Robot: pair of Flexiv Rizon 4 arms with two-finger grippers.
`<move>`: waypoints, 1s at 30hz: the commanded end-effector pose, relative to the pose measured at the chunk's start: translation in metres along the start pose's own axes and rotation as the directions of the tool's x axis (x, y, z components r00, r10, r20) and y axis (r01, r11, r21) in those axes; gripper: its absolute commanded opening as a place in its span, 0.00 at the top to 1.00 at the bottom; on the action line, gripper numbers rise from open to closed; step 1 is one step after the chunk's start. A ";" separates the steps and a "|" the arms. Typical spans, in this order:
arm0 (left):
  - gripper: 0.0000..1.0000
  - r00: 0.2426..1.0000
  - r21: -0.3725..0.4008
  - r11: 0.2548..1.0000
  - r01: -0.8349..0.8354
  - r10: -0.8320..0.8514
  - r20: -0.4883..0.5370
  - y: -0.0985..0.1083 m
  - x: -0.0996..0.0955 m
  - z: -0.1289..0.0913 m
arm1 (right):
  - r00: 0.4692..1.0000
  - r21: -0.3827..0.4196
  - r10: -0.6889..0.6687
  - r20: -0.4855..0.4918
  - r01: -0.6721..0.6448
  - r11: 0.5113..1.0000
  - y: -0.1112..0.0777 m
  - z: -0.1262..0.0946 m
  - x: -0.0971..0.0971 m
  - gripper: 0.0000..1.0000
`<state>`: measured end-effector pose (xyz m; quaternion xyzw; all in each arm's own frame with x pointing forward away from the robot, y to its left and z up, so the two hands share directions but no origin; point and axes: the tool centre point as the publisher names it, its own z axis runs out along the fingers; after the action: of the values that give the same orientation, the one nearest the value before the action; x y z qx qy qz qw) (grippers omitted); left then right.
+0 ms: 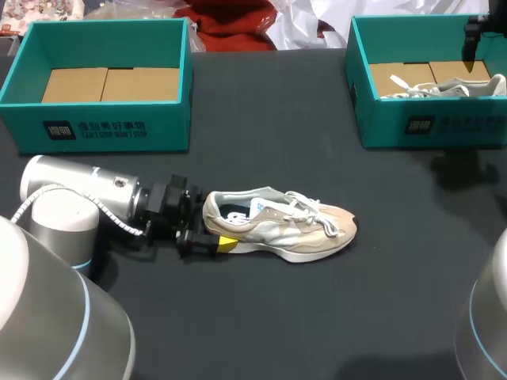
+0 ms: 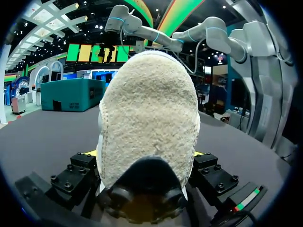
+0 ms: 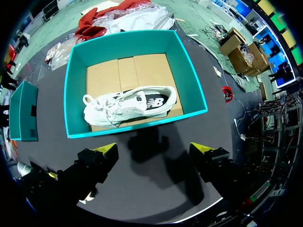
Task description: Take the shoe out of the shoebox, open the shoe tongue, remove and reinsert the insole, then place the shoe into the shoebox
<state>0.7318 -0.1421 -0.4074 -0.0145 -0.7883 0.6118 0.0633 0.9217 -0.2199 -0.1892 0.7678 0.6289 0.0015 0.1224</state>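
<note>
Head view: the shoe [image 1: 285,226] lies on its sole near the middle of the desk [image 1: 261,317], toward the near edge, heel toward the left edge. The left gripper [image 1: 211,229] is at that heel, with one yellow tip along the heel's near side. The left box [image 1: 103,131] stands at the far left corner. The right box [image 1: 444,127] stands at the far right corner with a white shoe [image 1: 459,85] in it. The right gripper [image 1: 471,47] hangs over the bare desk in front of this box.

Left wrist view: the shoe's [image 2: 149,118] fuzzy heel fills the gap of the left gripper [image 2: 147,161]. The fingers [image 2: 208,172] press it from both sides, pinching the heel.

Right wrist view: the right gripper [image 3: 155,151] is above bare desk [image 3: 156,184], its fingers [image 3: 106,151] spread wide and holding nothing. Ahead of them sits the right box [image 3: 137,40], with the white shoe [image 3: 128,106] lying on its side on the cardboard floor.
</note>
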 end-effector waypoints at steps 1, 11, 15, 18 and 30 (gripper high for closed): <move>1.00 1.000 0.000 1.000 0.001 -0.001 0.003 0.004 0.002 0.000 | 1.000 -0.001 0.000 -0.001 0.000 1.000 -0.001 0.000 0.000 0.00; 1.00 1.000 0.000 1.000 0.001 -0.001 0.003 0.004 0.002 0.000 | 1.000 -0.001 0.000 -0.001 0.000 1.000 -0.001 0.000 0.000 0.00; 1.00 1.000 0.000 1.000 0.001 -0.001 0.003 0.004 0.002 0.000 | 1.000 -0.001 0.000 -0.001 0.000 1.000 -0.001 0.000 0.000 0.00; 1.00 1.000 0.000 1.000 0.001 -0.001 0.003 0.004 0.002 0.000 | 1.000 0.019 0.015 0.019 -0.016 1.000 -0.008 -0.014 0.019 0.00; 1.00 1.000 0.000 1.000 0.001 -0.001 0.003 0.004 0.002 0.000 | 1.000 0.012 0.026 0.014 -0.026 1.000 -0.088 -0.059 0.098 0.00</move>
<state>0.7316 -0.1420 -0.4073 -0.0144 -0.7883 0.6118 0.0631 0.8674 -0.1172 -0.1647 0.7776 0.6209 -0.0049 0.0990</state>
